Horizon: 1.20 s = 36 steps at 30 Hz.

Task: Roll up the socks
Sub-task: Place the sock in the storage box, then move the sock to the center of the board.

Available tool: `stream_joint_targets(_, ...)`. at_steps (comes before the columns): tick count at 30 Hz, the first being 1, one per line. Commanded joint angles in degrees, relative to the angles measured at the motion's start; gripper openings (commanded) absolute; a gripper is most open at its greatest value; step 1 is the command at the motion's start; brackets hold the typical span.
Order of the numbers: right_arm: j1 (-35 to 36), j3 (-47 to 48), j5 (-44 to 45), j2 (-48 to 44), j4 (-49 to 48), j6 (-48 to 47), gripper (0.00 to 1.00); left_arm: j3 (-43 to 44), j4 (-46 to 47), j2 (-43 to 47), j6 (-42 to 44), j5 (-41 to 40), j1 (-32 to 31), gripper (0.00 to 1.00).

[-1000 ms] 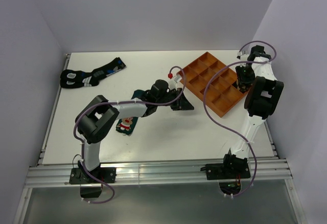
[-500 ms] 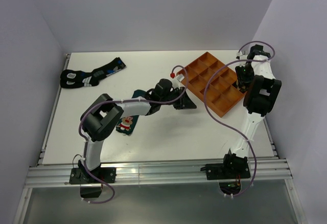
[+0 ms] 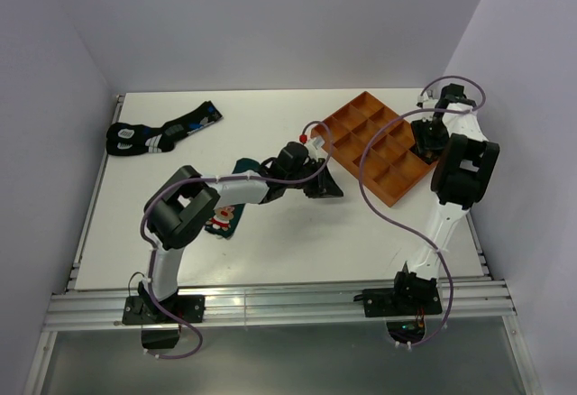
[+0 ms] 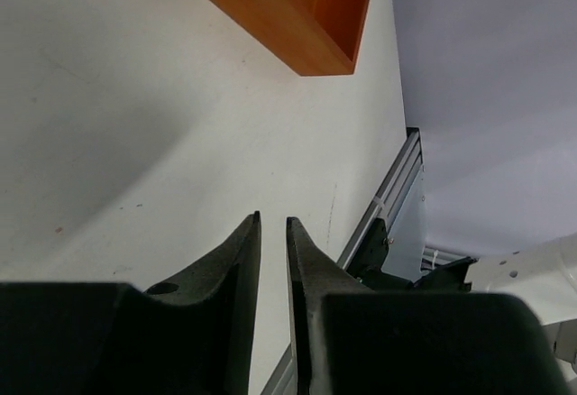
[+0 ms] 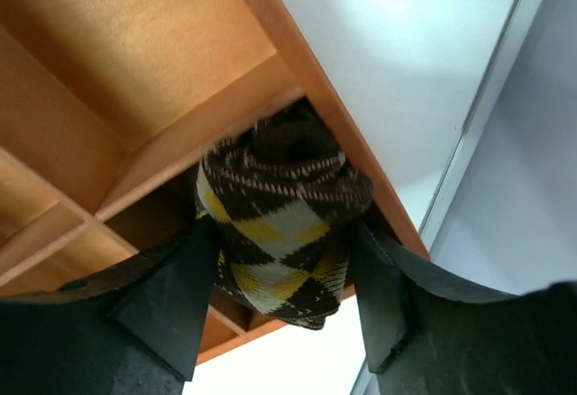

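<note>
A rolled brown, black and yellow checkered sock (image 5: 279,201) sits in a compartment at the right edge of the orange tray (image 5: 135,52). My right gripper (image 5: 281,233) is open and straddles the roll, one finger on each side. A small dark gap shows at the right finger. In the top view that gripper (image 3: 422,147) hangs over the tray (image 3: 361,133). The teal sock with a red-and-white figure (image 3: 223,218) lies flat under my left arm. My left gripper (image 3: 326,185) hovers by the tray's near corner. Its fingers (image 4: 272,222) stand a narrow slit apart with nothing between them.
A dark pair of socks with blue and white marks (image 3: 162,132) lies at the table's far left. The tray's corner (image 4: 297,16) is just ahead of my left fingers. The table's right rail (image 4: 392,188) and the right arm's base are beyond them.
My right jaws have spread wider around the rolled sock, which stays in its compartment. The left gripper has dipped slightly.
</note>
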<state>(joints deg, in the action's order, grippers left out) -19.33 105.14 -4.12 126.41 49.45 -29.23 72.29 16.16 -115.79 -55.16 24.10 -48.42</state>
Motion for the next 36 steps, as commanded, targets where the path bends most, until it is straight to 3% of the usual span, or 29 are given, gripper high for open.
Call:
stream_joint_targets(1, -1.23, -3.54, 0.69, -4.23, -2.61, 0.14, 0.68, 0.13, -3.15, 5.74, 1.45, -2.74, -0.18, 0.23)
stream_joint_targets(10, -1.76, -12.4, -6.15, -17.22, -2.34, -0.56, 0.83, -4.52, -10.0, 14.79, 2.86, -10.03, 0.61, 0.24)
stream_joint_targets(18, -0.54, -17.16, -12.84, -25.94, -1.02, -1.62, 0.83, -12.86, -15.64, 26.13, 2.51, -21.01, 3.33, 0.26)
stream_joint_targets(24, 0.26, -17.16, -16.35, -27.18, 0.74, -3.02, 0.8, -16.73, -18.79, 31.49, -0.04, -26.98, 5.18, 0.25)
stream_joint_targets(28, 5.34, -19.45, -13.64, -31.56, -2.16, -1.8, 0.8, -21.39, -19.85, 36.67, -3.28, -32.26, 6.14, 0.26)
stream_joint_targets(36, 30.74, -21.02, -18.11, -33.25, -10.15, 8.03, 0.8, -25.09, -28.63, 49.59, -9.18, -43.24, 8.35, 0.25)
